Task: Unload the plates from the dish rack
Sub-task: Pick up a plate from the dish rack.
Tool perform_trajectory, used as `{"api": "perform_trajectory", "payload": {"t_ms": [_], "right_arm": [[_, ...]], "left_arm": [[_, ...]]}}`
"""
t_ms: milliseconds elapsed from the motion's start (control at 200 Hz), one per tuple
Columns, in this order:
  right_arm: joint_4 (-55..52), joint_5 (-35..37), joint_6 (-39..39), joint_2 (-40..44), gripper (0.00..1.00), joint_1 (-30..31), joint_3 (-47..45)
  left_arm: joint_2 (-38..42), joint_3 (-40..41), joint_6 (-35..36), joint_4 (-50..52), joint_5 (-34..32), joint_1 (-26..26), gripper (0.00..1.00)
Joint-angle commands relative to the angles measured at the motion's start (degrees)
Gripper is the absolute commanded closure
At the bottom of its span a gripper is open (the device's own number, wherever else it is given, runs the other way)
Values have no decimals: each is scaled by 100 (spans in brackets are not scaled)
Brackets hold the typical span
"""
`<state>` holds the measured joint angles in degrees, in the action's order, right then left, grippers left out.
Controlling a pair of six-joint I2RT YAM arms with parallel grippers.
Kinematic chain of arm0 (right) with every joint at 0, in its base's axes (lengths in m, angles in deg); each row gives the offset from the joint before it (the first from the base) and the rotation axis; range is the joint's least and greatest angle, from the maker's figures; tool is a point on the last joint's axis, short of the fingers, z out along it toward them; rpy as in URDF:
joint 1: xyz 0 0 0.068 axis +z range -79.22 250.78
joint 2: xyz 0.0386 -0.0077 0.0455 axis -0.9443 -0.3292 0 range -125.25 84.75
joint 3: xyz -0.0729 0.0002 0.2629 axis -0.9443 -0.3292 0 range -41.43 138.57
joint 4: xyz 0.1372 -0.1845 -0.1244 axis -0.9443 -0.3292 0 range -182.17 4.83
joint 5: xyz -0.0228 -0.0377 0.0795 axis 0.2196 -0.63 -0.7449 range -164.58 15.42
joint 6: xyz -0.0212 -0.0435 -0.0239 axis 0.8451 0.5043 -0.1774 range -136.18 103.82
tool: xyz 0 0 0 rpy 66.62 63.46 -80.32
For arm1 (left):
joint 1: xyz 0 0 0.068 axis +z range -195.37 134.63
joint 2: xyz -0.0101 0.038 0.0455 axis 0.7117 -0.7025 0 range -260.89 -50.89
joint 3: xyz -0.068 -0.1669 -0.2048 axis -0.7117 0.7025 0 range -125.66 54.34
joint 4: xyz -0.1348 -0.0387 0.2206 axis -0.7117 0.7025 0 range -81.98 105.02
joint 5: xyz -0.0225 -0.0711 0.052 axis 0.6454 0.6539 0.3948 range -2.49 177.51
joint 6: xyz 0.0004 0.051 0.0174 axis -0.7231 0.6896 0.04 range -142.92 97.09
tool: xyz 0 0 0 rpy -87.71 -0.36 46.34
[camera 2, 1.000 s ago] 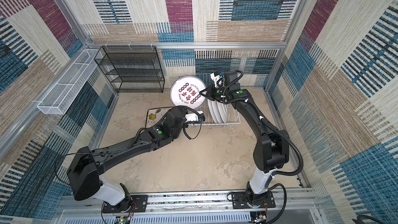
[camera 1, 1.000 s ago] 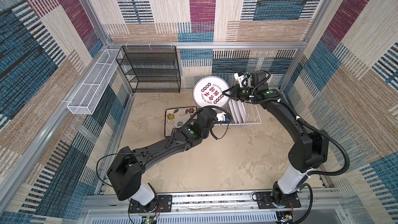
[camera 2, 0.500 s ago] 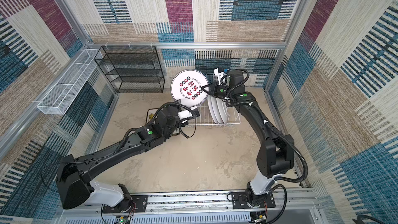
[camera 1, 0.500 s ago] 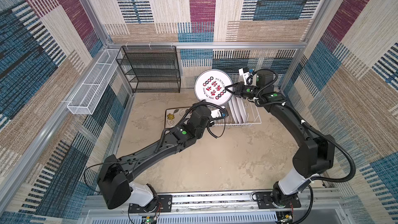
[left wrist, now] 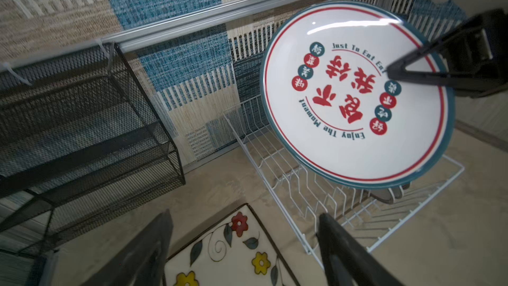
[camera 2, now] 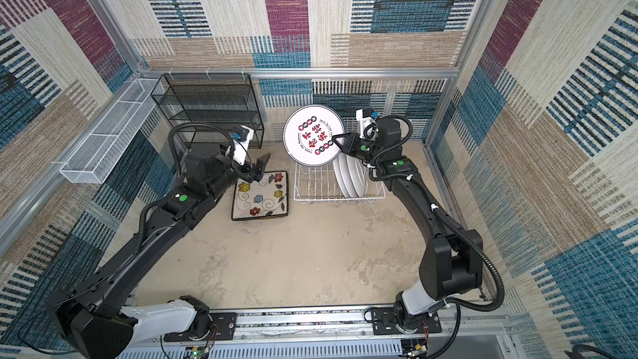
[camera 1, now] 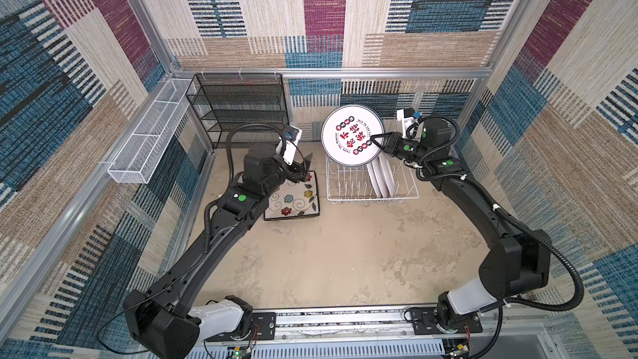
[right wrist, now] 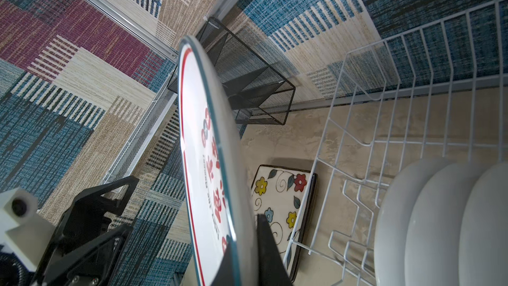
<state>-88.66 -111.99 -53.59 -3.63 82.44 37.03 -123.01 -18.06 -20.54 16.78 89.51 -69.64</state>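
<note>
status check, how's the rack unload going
Right hand shut on round plate, held above dish rack. Left hand open, empty, over square plate on table. Three white plates in rack. Nothing in the way.

The right gripper (camera 1: 374, 139) is clamped on the right edge of a round plate (camera 1: 348, 136), white with red lettering and a dark rim. The plate is held on edge above the dish rack (camera 1: 348, 189). Three white plates (camera 1: 381, 177) stand upright in the rack's right half. The left gripper (camera 1: 303, 168), jaws apart, hangs over the far edge of a flowered square plate (camera 1: 293, 200), which lies flat on the table (camera 1: 345, 253) just left of the rack.
</note>
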Motion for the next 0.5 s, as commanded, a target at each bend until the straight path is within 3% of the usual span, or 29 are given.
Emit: {"api": "perform_trajectory", "payload": {"t_ms": [0, 175, 356, 496], "right_arm": [[507, -59, -22, 64, 100, 3, -31], [583, -248, 40, 40, 100, 3, -72], [691, -588, 6, -92, 100, 3, -73], [479, -825, -3, -321, 100, -4, 119]], "left_arm": [[-248, -161, -2051, 35, 1770, 476, 15], [-874, -265, -3388, -374, 3055, 985, 17], [-1533, -554, -3776, -219, 3775, 1021, 21], [-1865, -538, -4223, -743, 4179, 1012, 23]]}}
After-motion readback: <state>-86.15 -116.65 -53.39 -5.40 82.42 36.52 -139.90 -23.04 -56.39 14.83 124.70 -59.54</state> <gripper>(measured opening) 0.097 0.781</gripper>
